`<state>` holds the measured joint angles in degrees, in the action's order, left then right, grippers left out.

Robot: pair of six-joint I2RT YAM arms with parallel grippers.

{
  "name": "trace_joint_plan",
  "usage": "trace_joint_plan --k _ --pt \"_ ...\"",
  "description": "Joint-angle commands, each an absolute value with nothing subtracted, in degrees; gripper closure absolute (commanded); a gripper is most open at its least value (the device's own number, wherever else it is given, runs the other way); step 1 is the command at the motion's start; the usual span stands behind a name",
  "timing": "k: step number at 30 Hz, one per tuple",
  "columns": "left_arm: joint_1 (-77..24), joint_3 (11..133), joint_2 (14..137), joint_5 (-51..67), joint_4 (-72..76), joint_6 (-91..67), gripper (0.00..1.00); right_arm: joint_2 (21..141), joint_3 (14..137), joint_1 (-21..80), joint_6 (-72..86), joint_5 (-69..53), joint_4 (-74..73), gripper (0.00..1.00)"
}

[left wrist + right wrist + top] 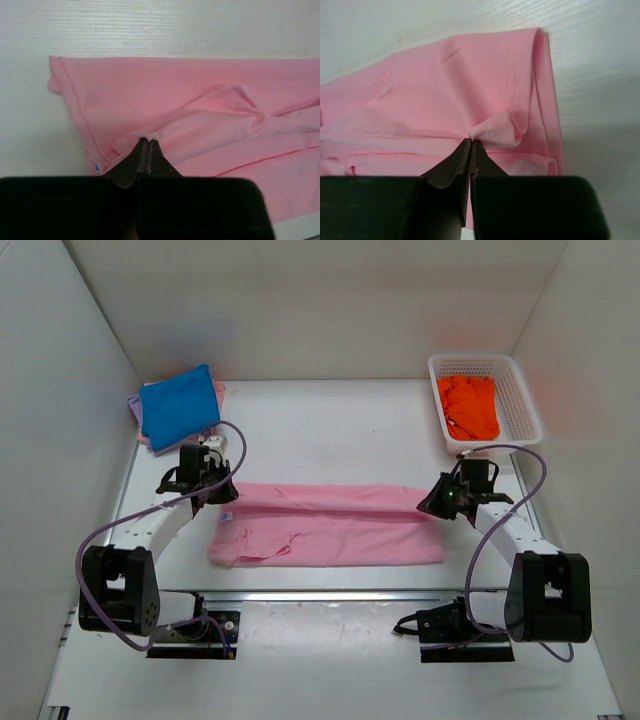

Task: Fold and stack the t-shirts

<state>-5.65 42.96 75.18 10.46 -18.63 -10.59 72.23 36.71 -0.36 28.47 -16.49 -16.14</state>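
A: As both arms reach inward over the white table (pixel 320 425), what do the pincers have?

B: The left gripper (pixel 146 143) has its jaws pressed together on a small pinch of the light pink soft fabric t-shirt (pixel 330 525); a fold bunches up at the tips. The right gripper (pixel 471 142) is likewise clamped, with a little tuft of the same pink cloth caught at its tips near the hemmed end.

A: Position of that shirt?

B: Centre of the top view, lying flat as a long band across the table. Its left end is at the left gripper, its right end at the right gripper. A lengthwise fold line runs along it.

A: The others?

B: Upper left of the frame: bright blue folded t-shirt (pixel 178 407) on top of a pale lavender t-shirt (pixel 134 406), only its edge showing. Upper right: crumpled orange t-shirt (pixel 470 407) inside the white plastic lattice basket (pixel 523 400). Both spots are well apart from the pink shirt.
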Motion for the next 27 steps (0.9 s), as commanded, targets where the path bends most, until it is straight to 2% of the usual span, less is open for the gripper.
trace_joint_plan --k 1,9,13,21,24,25,27 --pt "-5.10 39.39 72.08 9.49 -15.03 -11.16 1.00 69.00 33.85 -1.67 28.65 -19.33 -10.91 1.00" --pt "-5.27 32.44 65.49 8.00 -13.71 -12.57 1.00 66.97 30.32 -3.08 26.46 -21.27 -11.42 1.00" --pt "-5.71 29.72 60.92 7.47 -14.24 -13.88 1.00 65.92 30.32 -2.29 24.53 -18.47 -13.61 1.00" --pt "-6.24 26.81 56.77 7.47 -14.15 -15.38 1.00 66.96 35.15 -2.11 16.98 -16.08 -15.73 1.00" --pt "-6.24 26.89 57.56 7.29 -14.94 -15.03 0.87 67.76 38.40 -1.67 14.16 -16.70 -19.06 0.96" --pt "-6.15 26.89 57.74 7.29 -15.12 -15.03 0.78 68.20 40.50 -1.50 13.37 -15.66 -21.94 0.94" --pt "-6.41 26.98 58.01 7.21 -15.12 -15.29 0.68 69.16 43.76 -0.36 12.40 -13.81 -27.04 0.89"
